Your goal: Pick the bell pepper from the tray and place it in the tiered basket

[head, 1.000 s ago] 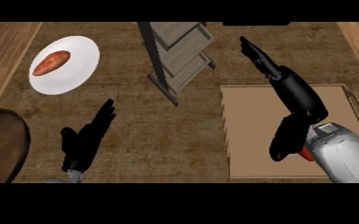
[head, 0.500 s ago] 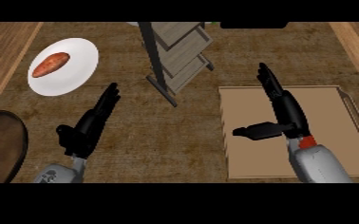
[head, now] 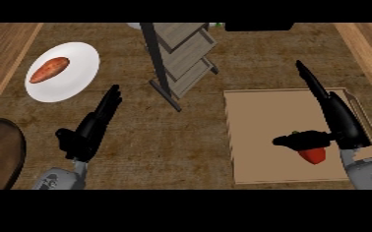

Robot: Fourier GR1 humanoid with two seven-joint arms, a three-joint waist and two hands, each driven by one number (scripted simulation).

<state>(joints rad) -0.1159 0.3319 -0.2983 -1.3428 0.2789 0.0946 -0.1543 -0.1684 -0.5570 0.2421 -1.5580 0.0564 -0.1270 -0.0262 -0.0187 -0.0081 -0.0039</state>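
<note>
Right now the bell pepper (head: 313, 155) lies on the tray (head: 254, 128), toward its near right part, directly under the right robot hand (head: 341, 128). That hand's fingers stretch straight away from the robot while its thumb reaches leftward across the pepper's top; it is open, nothing gripped yet. The pepper's long axis cannot be told, since the thumb hides part of it. The right hand is far nearer than the left robot hand (head: 91, 128), which rests open over the tabletop (head: 189, 147). The tiered basket (head: 181, 59) stands beyond and to the left of the tray, its shelves apparently bare. A plate (head: 80, 78) at far left holds a sweet potato (head: 49, 70).
</note>
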